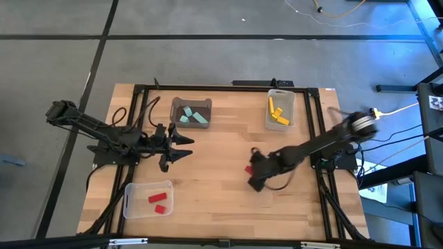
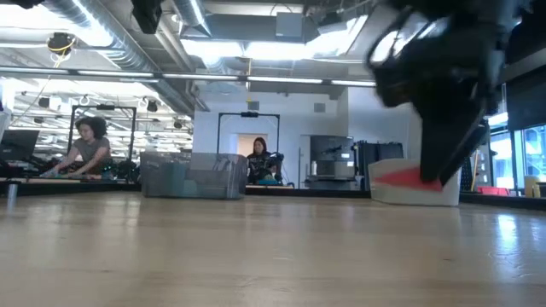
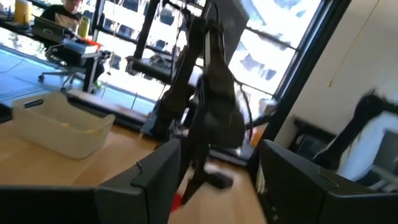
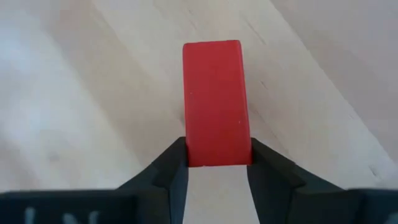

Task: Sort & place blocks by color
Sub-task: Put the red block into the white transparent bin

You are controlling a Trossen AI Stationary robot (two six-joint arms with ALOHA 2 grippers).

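Red block [image 4: 216, 102] sits pinched in the right tool [image 4: 217, 163] above the table [image 4: 74, 93].

Red block [image 4: 216, 102] between jaws; others sorted by color in bins.

I see a light wooden surface [image 1: 214, 187] carrying three bins. Taking the dark bin [image 1: 190, 113] of mint green blocks as landmark, the clear bin [image 1: 280, 108] with yellow blocks sits well off beside it, and the clear bin [image 1: 147, 199] with red blocks lies toward the opposite edge.
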